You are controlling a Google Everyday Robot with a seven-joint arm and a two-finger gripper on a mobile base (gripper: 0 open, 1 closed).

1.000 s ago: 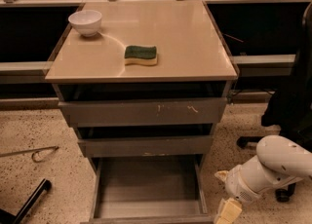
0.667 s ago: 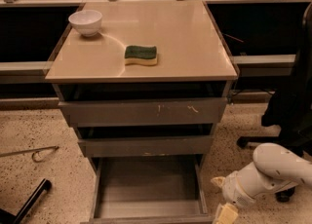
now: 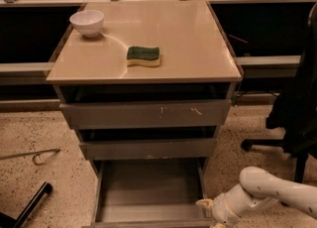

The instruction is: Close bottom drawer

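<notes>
The bottom drawer (image 3: 148, 192) of the grey metal cabinet stands pulled out toward me, its smooth grey tray bare inside and its low front at the bottom edge of the view. The mid-width drawer front (image 3: 147, 148) and the widest, scratched drawer front (image 3: 146, 114) above it are pushed in. My white arm (image 3: 270, 192) reaches in from the lower right. My gripper (image 3: 210, 212) is at the right front corner of the bottom drawer, mostly cut off by the bottom edge of the view.
A white bowl (image 3: 87, 22) and a green and yellow sponge (image 3: 143, 55) sit on the beige cabinet top (image 3: 188, 38). A black office chair (image 3: 292, 113) stands at the right. A metal hook (image 3: 37, 156) and a black bar (image 3: 27, 206) lie on the speckled floor at the left.
My arm and gripper have moved left and down, closer to the right front corner of the bottom drawer. The drawer has not visibly moved.
</notes>
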